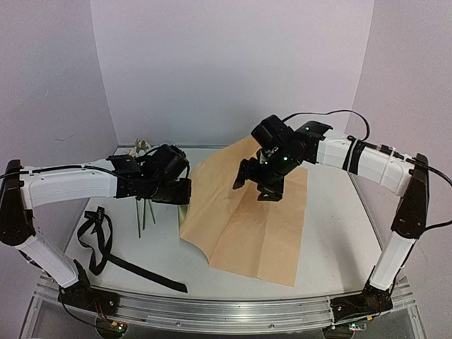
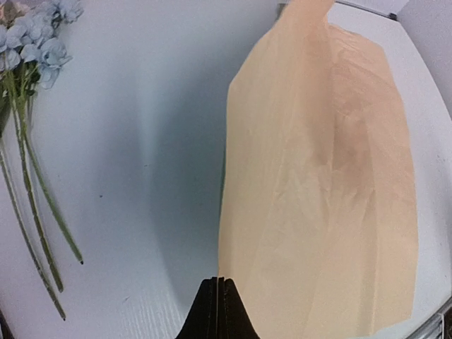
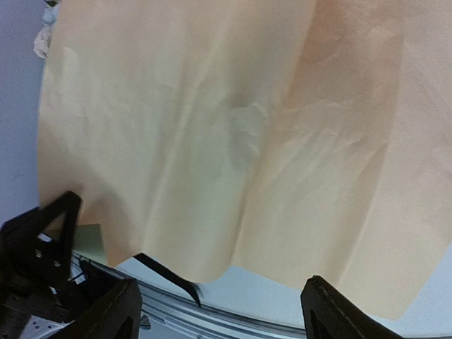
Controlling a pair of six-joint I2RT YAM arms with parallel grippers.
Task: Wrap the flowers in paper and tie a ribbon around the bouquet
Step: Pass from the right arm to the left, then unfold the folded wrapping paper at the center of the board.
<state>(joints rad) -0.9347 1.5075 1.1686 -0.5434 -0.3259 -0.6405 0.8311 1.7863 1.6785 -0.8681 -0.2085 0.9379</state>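
The paper [image 1: 247, 219] lies tan side up in the middle of the worktop [image 1: 332, 233]. The left hand [image 2: 219, 289] is shut tight on its left edge. The right hand [image 3: 222, 293] hangs wide open over it, holding nothing. The flowers [image 2: 28, 49] lie far left.

You have bright, even light; a soft shadow lies on the table [image 2: 141, 106] toward 6 o'clock; the paper [image 2: 318, 176] looks washed.
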